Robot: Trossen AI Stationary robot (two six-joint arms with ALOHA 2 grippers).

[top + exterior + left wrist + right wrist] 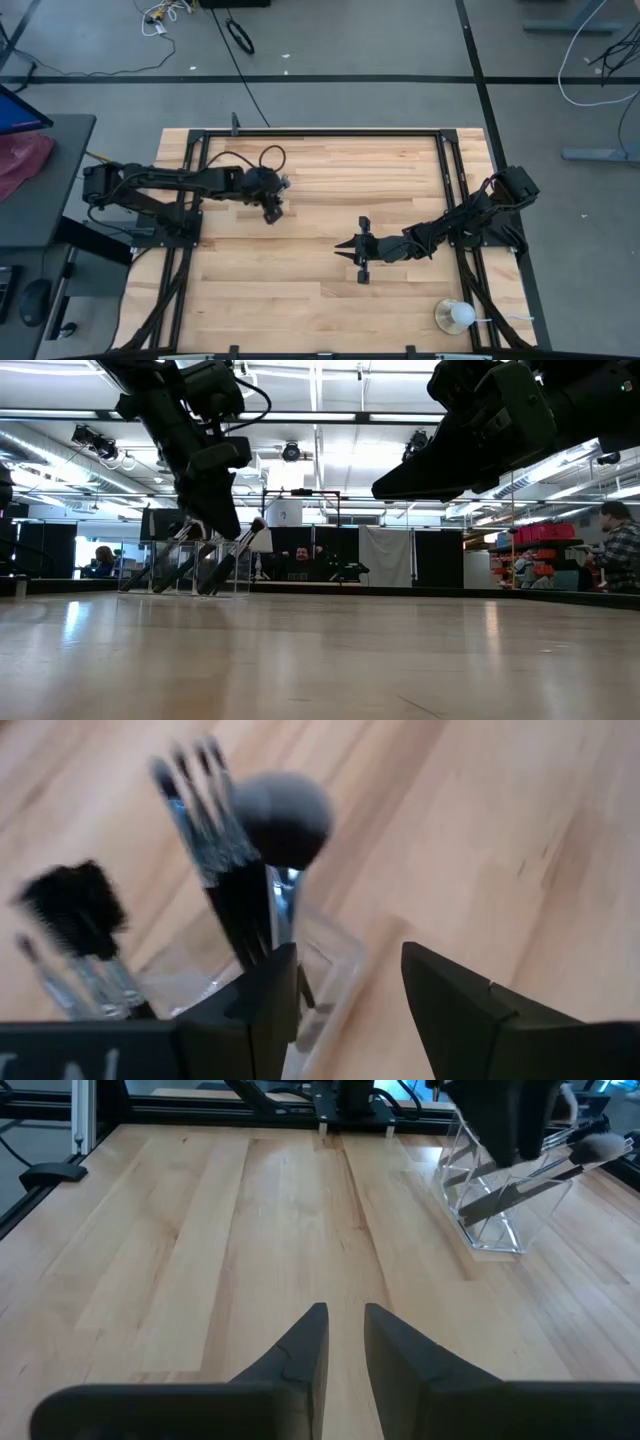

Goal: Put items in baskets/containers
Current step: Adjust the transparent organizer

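The clear plastic brush holder [335,965] [490,1210] stands on the table's left half with several dark-handled makeup brushes [235,890] [225,565] leaning in it, bristle heads up. My left gripper [350,990] [272,212] hangs open just above and beside the holder, with nothing between its fingers. In the high view the arm hides the holder. My right gripper [345,1330] [340,246] hovers over the middle of the table, fingers almost together and holding nothing, pointing left across the table.
A white ball on a small dish [456,316] sits near the table's near right corner. Bare wood [300,280] lies between the two arms. Black frame rails [320,132] run along the table's edges. People show in the room beyond [620,550].
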